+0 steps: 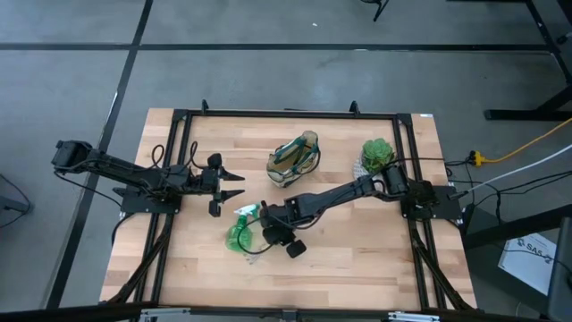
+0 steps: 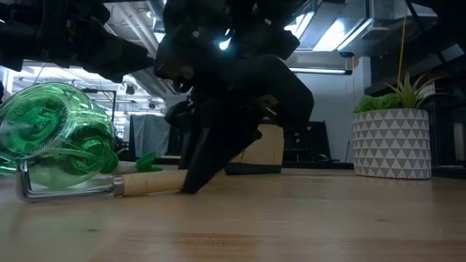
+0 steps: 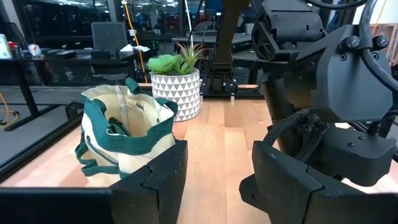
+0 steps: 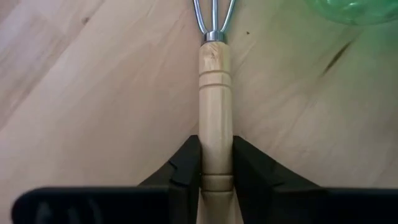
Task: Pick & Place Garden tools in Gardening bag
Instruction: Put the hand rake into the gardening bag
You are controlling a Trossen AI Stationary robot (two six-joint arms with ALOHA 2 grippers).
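Note:
My right gripper (image 4: 216,155) is shut on the small rake's wooden handle (image 4: 214,93), which lies on the table beside the green spray bottle (image 1: 239,236). The bottle lies on its side and also shows in the low view (image 2: 54,135), above the rake's metal tines (image 2: 65,192). The beige bag with green trim (image 1: 293,159) stands open toward the far edge; it also shows in the left wrist view (image 3: 124,134). My left gripper (image 1: 228,183) is open and empty, to the left of the bag. The trowel and shears do not show. My right gripper pinches the rake's wooden handle near its free end (image 4: 215,168) between its two fingers (image 4: 186,165). The fingers come from above, slanting down, and lie across the handle. The handle lies along the table (image 2: 149,183), tines pointing away from the gripper.
A potted plant in a white patterned pot (image 1: 378,154) stands at the far right, also shown in the low view (image 2: 393,142). A black frame (image 1: 286,114) runs around the table. Bare wood lies along the near edge (image 1: 357,268).

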